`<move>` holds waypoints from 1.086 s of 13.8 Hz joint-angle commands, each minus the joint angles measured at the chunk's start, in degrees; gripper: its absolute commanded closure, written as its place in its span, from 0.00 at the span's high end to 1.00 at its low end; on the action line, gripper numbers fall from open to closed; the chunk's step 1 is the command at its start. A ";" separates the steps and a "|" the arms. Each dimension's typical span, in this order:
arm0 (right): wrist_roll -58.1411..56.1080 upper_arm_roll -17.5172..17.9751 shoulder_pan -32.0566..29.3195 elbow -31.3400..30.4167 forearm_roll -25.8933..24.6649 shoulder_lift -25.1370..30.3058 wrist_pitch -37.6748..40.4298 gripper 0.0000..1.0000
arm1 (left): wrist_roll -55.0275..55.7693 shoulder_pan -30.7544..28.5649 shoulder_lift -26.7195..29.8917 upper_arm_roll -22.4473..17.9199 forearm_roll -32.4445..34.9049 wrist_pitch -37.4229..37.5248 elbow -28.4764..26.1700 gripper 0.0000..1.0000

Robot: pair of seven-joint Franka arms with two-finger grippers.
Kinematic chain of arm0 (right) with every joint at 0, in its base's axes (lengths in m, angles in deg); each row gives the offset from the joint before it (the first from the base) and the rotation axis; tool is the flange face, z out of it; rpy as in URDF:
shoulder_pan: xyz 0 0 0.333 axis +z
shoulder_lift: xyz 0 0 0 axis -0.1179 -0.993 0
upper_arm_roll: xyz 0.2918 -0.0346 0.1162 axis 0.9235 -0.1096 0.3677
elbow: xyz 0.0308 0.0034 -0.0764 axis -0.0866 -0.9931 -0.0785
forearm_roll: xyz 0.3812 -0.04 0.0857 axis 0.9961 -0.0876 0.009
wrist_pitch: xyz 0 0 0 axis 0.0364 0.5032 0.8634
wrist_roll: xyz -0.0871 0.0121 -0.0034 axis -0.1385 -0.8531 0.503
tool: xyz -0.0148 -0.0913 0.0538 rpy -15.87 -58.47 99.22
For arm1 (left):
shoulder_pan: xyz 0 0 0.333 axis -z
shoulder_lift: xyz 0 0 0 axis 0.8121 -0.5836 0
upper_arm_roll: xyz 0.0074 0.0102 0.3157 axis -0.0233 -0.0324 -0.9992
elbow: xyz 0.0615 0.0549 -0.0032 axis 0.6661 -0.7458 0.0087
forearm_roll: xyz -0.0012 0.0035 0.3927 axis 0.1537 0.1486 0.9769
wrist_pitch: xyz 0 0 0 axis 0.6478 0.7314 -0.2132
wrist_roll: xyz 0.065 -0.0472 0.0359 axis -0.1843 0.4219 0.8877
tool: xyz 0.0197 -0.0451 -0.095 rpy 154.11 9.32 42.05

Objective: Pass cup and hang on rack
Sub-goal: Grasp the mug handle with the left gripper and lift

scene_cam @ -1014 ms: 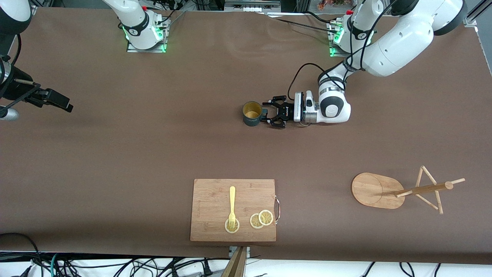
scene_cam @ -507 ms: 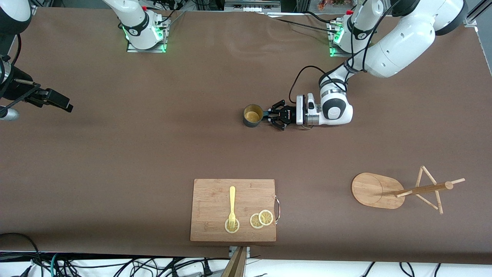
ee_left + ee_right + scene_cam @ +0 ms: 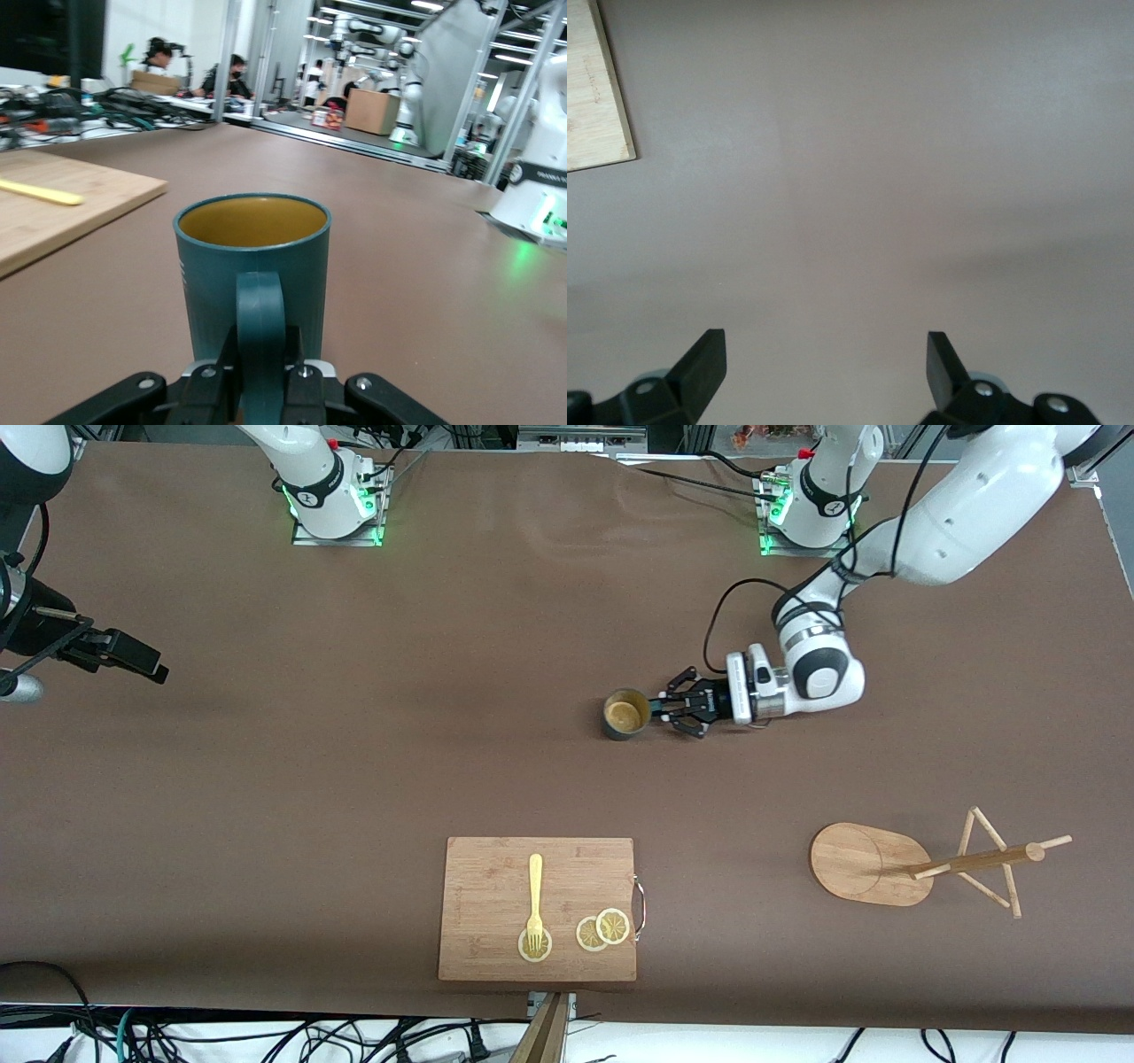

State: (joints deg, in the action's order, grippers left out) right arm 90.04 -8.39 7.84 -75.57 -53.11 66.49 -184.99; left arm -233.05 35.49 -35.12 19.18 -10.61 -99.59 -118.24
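Cup dragged toward rack — L gripper clamps handle; R gripper waits, wide open.

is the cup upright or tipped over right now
Upright. The cup shows its round yellowish mouth facing up, and the left gripper is shut on its handle.
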 commanded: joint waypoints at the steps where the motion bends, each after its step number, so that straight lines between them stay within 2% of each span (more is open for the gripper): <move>1: 0.29 -0.49 0.60 0.98 0.02 -0.35 0.26 1.00 | 13.82 -4.73 7.60 0.89 5.95 5.49 -4.99 0.00; 3: 0.29 -0.49 0.60 0.98 0.02 -0.35 0.26 1.00 | 21.93 -8.95 10.68 0.37 9.82 11.90 -5.87 0.00; 5: 0.29 -0.49 0.60 0.98 0.02 -0.35 0.18 1.00 | 27.21 -11.76 12.70 -2.79 14.74 17.71 -5.87 0.00; 8: 0.29 -0.49 0.60 0.98 0.02 -0.35 0.18 1.00 | 35.90 -20.01 15.61 -5.08 22.20 26.58 -5.96 0.00; 11: 0.29 -0.49 0.60 0.98 0.02 -0.35 0.26 1.00 | 47.77 -26.09 14.65 -8.15 28.37 37.31 -3.86 0.00; 13: 0.29 -0.49 0.60 0.98 0.02 -0.35 0.26 1.00 | 52.35 -27.33 13.51 -10.17 28.56 41.71 -2.10 0.00; 15: 0.29 -0.49 0.60 0.90 0.02 -0.35 0.26 1.00 | 61.38 -28.99 10.97 -11.32 28.56 46.63 0.27 0.00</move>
State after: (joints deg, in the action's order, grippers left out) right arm 90.04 -8.39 7.88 -75.54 -53.11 66.48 -184.99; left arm -179.22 7.44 -21.66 8.09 17.15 -57.22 -121.10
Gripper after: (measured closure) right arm 0.000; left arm 0.793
